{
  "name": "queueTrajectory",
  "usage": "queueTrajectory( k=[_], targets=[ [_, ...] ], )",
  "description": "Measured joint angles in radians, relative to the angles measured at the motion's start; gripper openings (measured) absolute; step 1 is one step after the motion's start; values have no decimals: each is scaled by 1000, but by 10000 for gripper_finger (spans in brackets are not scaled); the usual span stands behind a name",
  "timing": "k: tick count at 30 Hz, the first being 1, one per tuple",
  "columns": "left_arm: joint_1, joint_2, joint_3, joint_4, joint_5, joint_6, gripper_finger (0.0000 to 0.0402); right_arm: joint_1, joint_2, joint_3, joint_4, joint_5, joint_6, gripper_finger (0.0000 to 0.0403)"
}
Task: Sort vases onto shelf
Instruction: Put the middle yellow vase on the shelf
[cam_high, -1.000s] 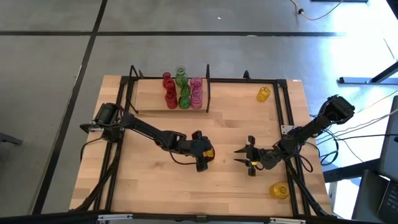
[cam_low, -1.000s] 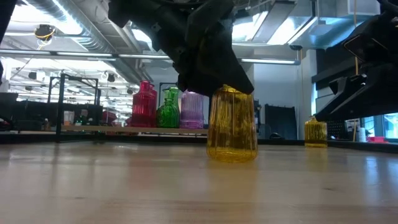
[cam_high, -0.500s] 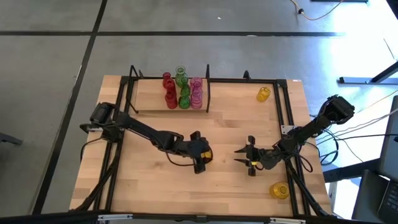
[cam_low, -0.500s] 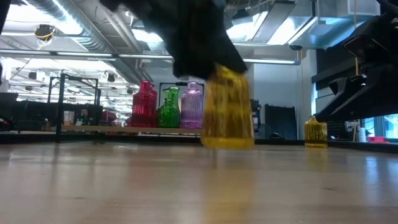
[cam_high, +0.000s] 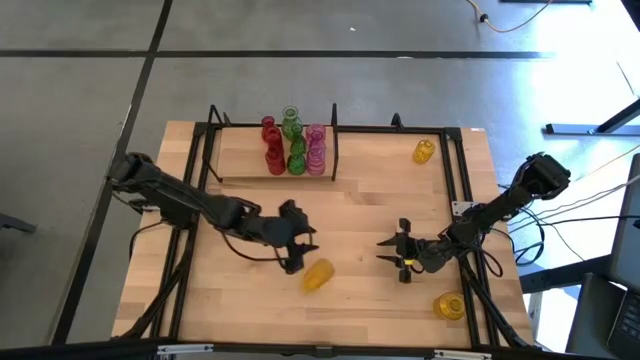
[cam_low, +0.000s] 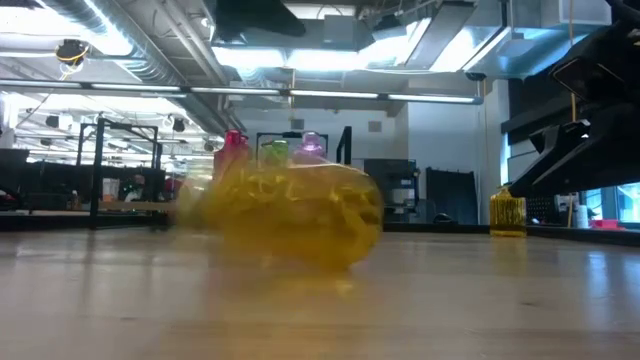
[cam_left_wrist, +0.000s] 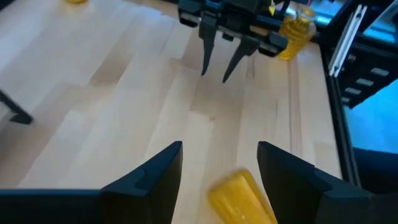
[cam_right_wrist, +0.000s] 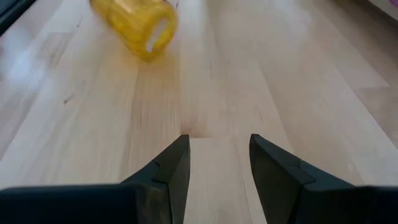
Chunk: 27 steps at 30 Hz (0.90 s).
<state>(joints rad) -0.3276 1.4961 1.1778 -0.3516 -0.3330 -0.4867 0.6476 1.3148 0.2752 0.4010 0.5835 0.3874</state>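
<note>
A yellow vase (cam_high: 317, 275) lies on its side on the table, blurred in the low view (cam_low: 290, 215); it also shows in the left wrist view (cam_left_wrist: 239, 196) and the right wrist view (cam_right_wrist: 137, 22). My left gripper (cam_high: 303, 248) hangs open above and just left of it (cam_left_wrist: 219, 149), touching nothing. My right gripper (cam_high: 383, 251) stands open to the vase's right, its fingers (cam_right_wrist: 219, 140) with nothing between them. Red, green and pink vases (cam_high: 293, 148) stand in rows on the shelf (cam_high: 235, 160) at the far left.
Two more yellow vases stand upright on the table, one at the far right (cam_high: 424, 150) and one at the near right (cam_high: 449, 305). The shelf's black upright divider (cam_high: 334, 150) closes its right end. Black frame rods (cam_high: 460, 200) run along the table's sides.
My left gripper has come away from the yellow vase, rising and drawing back toward the table's left edge. The vase, upright under that gripper a second ago, has tipped over and now lies on its side, nearer the table's near edge.
</note>
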Motion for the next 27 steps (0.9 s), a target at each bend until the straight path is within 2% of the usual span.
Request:
queueTrajectory(
  k=[4, 11, 17, 22, 27],
  targets=[
    [0, -46, 0, -45, -22, -5, 200, 0, 0, 0, 3, 0, 0, 149],
    [15, -25, 0, -55, -16, -1, 200, 0, 0, 0, 0, 0, 0, 149],
    [-15, 14, 0, -59, 57, -79, 202, 0, 0, 0, -6, 0, 0, 149],
    [-44, 51, 0, -67, 76, -182, 231, 0, 0, 0, -6, 0, 0, 149],
    [-80, 106, 0, -90, 155, -295, 275, 0, 0, 0, -2, 0, 4, 149]
  ],
)
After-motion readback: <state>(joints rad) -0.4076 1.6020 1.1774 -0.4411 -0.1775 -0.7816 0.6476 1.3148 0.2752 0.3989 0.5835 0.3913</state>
